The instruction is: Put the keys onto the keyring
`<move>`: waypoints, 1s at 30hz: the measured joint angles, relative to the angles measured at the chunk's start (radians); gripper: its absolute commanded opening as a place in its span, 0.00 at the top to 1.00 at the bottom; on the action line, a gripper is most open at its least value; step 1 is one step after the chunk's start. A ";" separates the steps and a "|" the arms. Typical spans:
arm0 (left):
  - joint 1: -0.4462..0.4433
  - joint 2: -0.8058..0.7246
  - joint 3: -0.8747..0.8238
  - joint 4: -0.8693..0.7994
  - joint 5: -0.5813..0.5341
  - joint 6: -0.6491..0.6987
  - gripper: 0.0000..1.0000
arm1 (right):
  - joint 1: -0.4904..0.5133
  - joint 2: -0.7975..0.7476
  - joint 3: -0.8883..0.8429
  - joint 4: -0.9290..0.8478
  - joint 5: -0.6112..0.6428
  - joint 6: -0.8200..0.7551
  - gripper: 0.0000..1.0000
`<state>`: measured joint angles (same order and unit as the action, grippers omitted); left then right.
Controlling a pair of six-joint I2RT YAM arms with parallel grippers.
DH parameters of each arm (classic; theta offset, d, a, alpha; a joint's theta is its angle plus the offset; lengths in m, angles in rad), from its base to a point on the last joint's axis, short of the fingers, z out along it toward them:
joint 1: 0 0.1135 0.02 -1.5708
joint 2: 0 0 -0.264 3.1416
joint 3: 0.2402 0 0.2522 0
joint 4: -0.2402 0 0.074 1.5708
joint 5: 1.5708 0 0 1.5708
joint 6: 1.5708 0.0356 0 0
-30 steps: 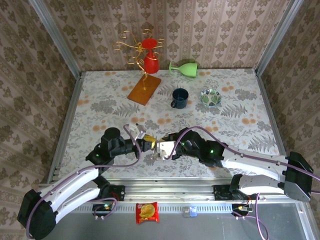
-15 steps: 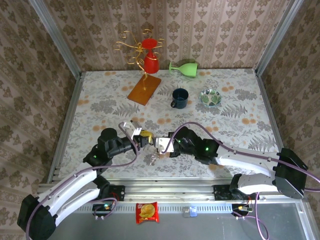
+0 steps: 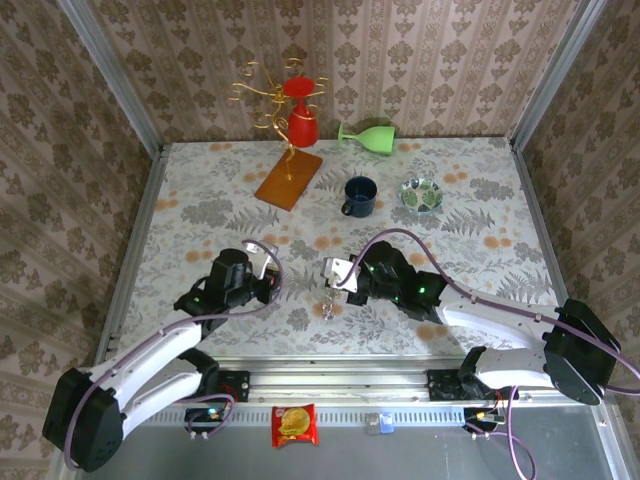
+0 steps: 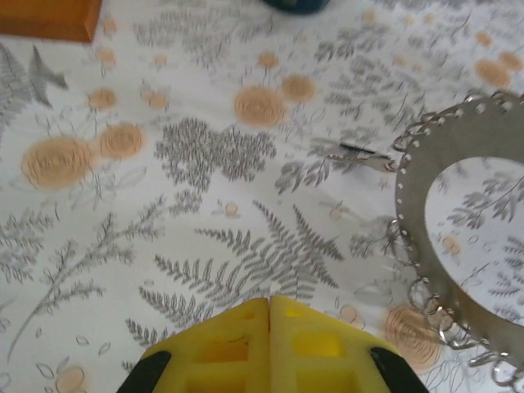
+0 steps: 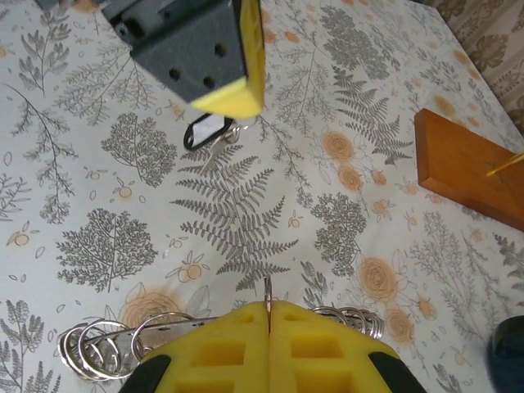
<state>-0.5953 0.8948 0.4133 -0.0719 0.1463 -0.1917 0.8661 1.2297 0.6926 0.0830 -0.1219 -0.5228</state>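
Note:
My right gripper (image 5: 268, 304) is shut on a thin wire loop at the rim of the keyring (image 5: 123, 329), which I see edge-on, with small rings bunched to either side. From above, the keyring (image 3: 327, 305) hangs just under the right gripper (image 3: 332, 280). In the left wrist view the keyring (image 4: 458, 237) shows as a flat grey ring on the right, with the table visible through its hole. One of the keys (image 5: 209, 131), silvery with a black oval loop, hangs from the left gripper (image 5: 233, 100). The left gripper (image 4: 269, 303) is shut on the key's small ring, a little left of the keyring (image 3: 272, 279).
A blue mug (image 3: 360, 195) and a small patterned bowl (image 3: 421, 194) stand at mid-table. Further back are a tipped green glass (image 3: 368, 135) and a wooden base (image 3: 288, 180) carrying a gold wire stand with a red cup (image 3: 300, 110). Metal rails border the table.
The two grippers, close together a second ago, have parted. The left one drew back to the left, and the right one shifted slightly right and further back with the keyring.

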 measured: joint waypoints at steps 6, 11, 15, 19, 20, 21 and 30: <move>0.009 0.042 0.000 -0.007 0.016 -0.011 1.00 | -0.018 0.031 0.032 -0.019 -0.026 0.027 1.00; 0.015 0.035 0.002 -0.011 0.002 -0.019 1.00 | -0.019 0.117 0.120 -0.057 -0.026 0.048 1.00; 0.014 0.008 0.003 -0.024 -0.026 -0.024 1.00 | -0.019 0.198 0.202 -0.093 -0.026 0.059 1.00; 0.015 -0.016 0.003 -0.049 -0.050 -0.034 1.00 | -0.019 0.259 0.256 -0.126 -0.025 0.059 1.00; 0.015 -0.018 0.003 -0.056 -0.055 -0.035 1.00 | -0.019 0.274 0.268 -0.130 -0.025 0.059 1.00; 0.015 -0.019 0.003 -0.060 -0.060 -0.039 1.00 | -0.019 0.288 0.282 -0.137 -0.025 0.059 1.00; 0.023 -0.023 0.003 -0.074 -0.153 -0.080 1.00 | -0.019 0.468 0.447 -0.239 -0.020 0.051 1.00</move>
<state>-0.5720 0.8715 0.4160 -0.1463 -0.0071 -0.2714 0.8467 1.6978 1.1400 -0.1558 -0.1421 -0.4713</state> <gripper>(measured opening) 0.053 0.063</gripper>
